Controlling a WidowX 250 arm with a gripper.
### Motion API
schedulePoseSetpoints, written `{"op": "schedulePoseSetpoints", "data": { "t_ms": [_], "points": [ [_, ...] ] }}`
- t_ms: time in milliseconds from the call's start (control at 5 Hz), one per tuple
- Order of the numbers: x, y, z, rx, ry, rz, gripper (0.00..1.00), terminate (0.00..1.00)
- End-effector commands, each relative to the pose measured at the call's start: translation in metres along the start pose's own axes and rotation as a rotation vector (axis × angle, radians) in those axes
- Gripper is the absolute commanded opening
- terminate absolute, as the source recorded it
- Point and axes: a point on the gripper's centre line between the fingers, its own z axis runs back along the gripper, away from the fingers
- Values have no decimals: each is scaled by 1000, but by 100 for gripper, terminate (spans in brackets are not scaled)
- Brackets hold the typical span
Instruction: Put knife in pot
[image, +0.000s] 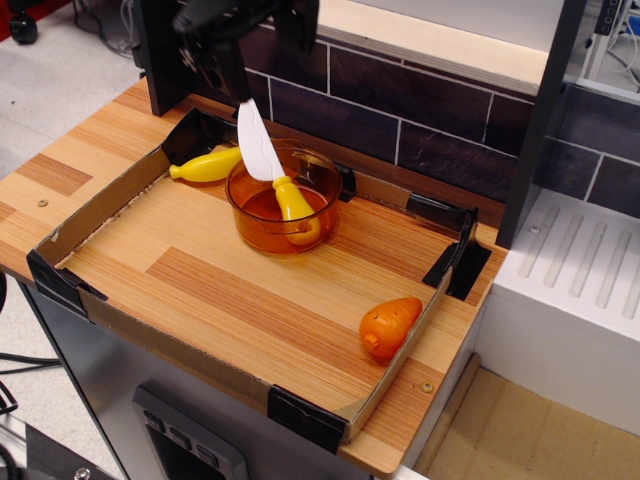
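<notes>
The knife (263, 150) stands tilted in the pot (300, 236). Its yellow handle (294, 204) rests inside on the pot's floor. Its white blade leans over the back left rim and points up. The pot is transparent orange and sits at the back of the tray. My gripper (255, 45) is black and blurred at the top of the view. It hangs above and left of the pot, clear of the knife, with its jaws apart and nothing between them. Its upper part is cut off by the frame edge.
A yellow banana-like toy (205, 166) lies left of the pot by the tray's back left corner. An orange carrot-like toy (390, 322) lies by the right wall. A low cardboard wall (100, 205) rings the wooden tray. A dark tiled wall (420, 110) stands behind.
</notes>
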Motion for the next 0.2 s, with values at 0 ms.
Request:
{"op": "schedulePoseSetpoints", "data": {
  "t_ms": [0],
  "points": [
    [7, -7, 20, -60, -23, 1, 100, 100]
  ]
}}
